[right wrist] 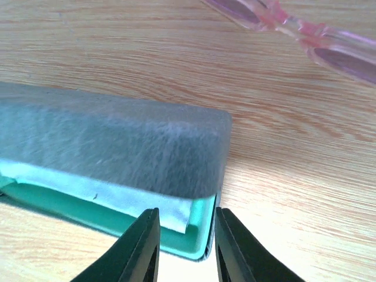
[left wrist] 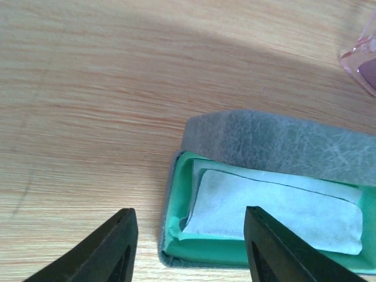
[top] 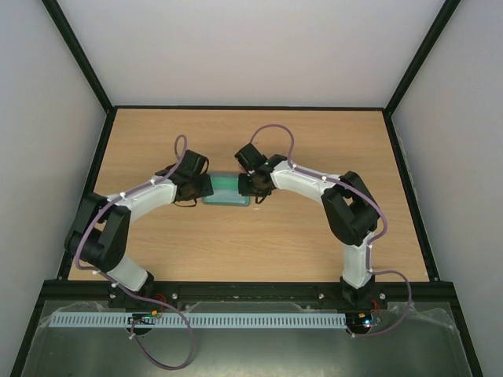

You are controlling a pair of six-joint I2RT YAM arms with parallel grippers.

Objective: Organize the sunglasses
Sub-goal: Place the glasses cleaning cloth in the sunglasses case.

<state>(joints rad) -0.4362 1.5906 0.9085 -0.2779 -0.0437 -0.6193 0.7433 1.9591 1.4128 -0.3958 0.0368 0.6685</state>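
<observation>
The grey-blue case (top: 226,191) lies at the table's middle between both grippers, its green lining showing. Its lid (right wrist: 117,141) stands part-way over the tray. The light-blue cloth (left wrist: 276,208) lies inside the case (left wrist: 194,247). The pinkish sunglasses (right wrist: 294,26) lie on the wood beyond the case; one lens corner shows in the left wrist view (left wrist: 361,59). In the top view the arms hide them. My left gripper (left wrist: 191,249) is open with the case's left end between its jaws. My right gripper (right wrist: 187,249) is narrowly open, straddling the case's right end wall (right wrist: 208,235).
The wooden table (top: 314,243) is bounded by a black frame (top: 405,181) at the sides and back. Both arms arch inward over the middle. A white cable rail (top: 236,320) runs along the near edge.
</observation>
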